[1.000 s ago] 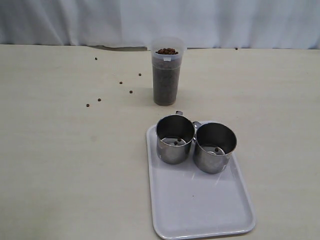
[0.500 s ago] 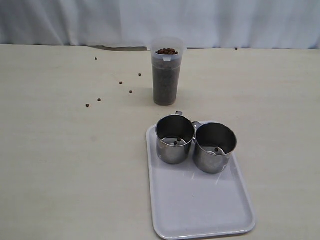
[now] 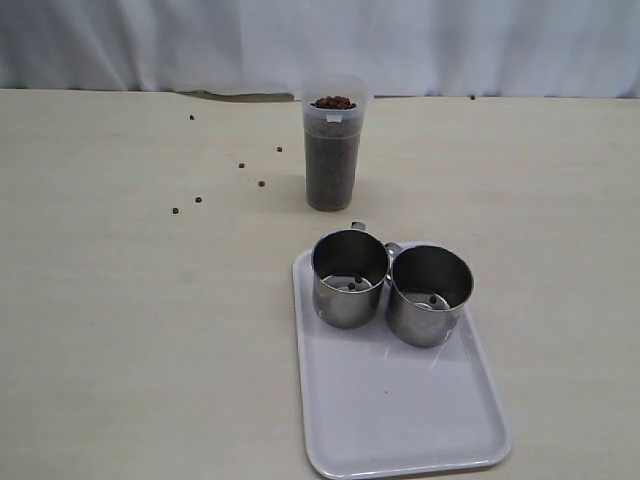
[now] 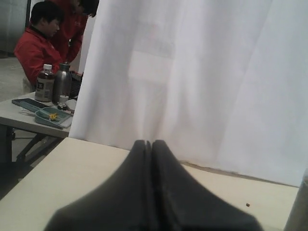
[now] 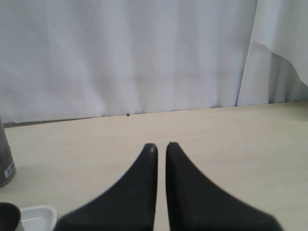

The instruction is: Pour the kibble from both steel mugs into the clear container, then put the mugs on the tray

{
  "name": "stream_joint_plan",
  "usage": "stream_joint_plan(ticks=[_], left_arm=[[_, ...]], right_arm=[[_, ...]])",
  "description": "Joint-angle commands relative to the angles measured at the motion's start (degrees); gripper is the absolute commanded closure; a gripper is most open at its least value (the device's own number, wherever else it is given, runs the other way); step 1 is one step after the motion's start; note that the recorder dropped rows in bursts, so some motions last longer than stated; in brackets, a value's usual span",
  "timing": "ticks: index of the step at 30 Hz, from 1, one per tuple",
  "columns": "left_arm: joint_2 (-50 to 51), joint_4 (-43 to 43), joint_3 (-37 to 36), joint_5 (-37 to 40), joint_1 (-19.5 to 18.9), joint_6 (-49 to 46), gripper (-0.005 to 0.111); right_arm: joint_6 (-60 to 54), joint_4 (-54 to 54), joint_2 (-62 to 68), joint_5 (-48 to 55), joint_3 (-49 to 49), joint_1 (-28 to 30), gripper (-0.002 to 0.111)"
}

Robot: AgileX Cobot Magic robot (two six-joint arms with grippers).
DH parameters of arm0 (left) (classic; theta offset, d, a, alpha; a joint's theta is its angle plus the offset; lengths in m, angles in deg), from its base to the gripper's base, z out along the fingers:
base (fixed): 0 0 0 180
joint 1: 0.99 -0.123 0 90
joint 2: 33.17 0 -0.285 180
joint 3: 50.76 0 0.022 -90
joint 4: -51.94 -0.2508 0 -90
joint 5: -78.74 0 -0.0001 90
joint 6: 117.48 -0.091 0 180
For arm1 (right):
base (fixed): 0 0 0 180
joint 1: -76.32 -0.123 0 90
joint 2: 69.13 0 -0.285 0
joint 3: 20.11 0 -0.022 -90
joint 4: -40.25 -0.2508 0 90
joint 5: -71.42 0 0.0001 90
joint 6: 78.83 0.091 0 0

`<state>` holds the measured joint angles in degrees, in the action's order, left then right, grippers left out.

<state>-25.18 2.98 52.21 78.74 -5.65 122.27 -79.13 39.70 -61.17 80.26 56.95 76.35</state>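
Nothing is shifting between the earlier exterior pictures and this one: both steel mugs are sitting upright on the tray (image 3: 400, 420), the left mug (image 3: 350, 280) and the right mug (image 3: 430, 295) side by side and seemingly touching at its far end. The clear container (image 3: 332, 150) is standing just beyond the tray on the surface (image 3: 120, 330), and the kibble (image 3: 333, 103) is filling it to the brim. A pellet or two is lingering in each mug, and stray pellets (image 3: 262, 184) are lying scattered to the container's left. The left hand (image 4: 149, 143) is hanging clenched with its fingers pressed together on nothing, and the right hand (image 5: 161, 147) is likewise closed and empty - both well clear of the mugs. By the look of it the task is finishing. Should a mug need lifting again, it is looking light and stiff but slick - gripping across the rim wall seems surer than the small loop handle. The full container is looking top-heavy, so holding it low on the body seems wiser.
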Motion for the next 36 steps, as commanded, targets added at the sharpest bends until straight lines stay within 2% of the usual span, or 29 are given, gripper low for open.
stream_joint_plan(ticks=[1, 3, 5, 8, 9, 12, 14, 21, 36], left_arm=[[-0.2, 0.2, -0.2, -0.8, 0.6, 0.3, 0.107], [-0.2, 3.1, -0.2, -0.8, 0.6, -1.6, 0.107], [-0.2, 12.4, -0.2, -0.8, 0.6, -9.9, 0.107], [-0.2, 38.1, -0.2, 0.0, 0.6, -33.8, 0.107], [-0.2, 46.3, -0.2, 1.0, 0.6, -45.2, 0.107], [-0.2, 62.6, -0.2, 5.5, 0.6, -65.3, 0.107], [-0.2, 64.2, -0.2, 8.4, 0.6, -66.9, 0.107], [-0.2, 61.5, -0.2, 8.6, 0.6, -68.0, 0.107], [-0.2, 61.4, -0.2, 10.9, 0.6, -69.6, 0.107]], right_arm=[[-0.4, -0.1, -0.2, 0.1, 0.2, 0.4, 0.103], [-0.4, -0.1, -0.2, 0.1, 0.2, 0.4, 0.103], [-0.4, -0.1, -0.2, 0.1, 0.2, 0.4, 0.103], [-0.4, -0.1, -0.2, 0.1, 0.2, 0.4, 0.103], [-0.4, -0.1, -0.2, 0.1, 0.2, 0.4, 0.103], [-0.4, -0.1, -0.2, 0.1, 0.2, 0.4, 0.103], [-0.4, -0.1, -0.2, 0.1, 0.2, 0.4, 0.103], [-0.4, -0.1, -0.2, 0.1, 0.2, 0.4, 0.103], [-0.4, -0.1, -0.2, 0.1, 0.2, 0.4, 0.103]])
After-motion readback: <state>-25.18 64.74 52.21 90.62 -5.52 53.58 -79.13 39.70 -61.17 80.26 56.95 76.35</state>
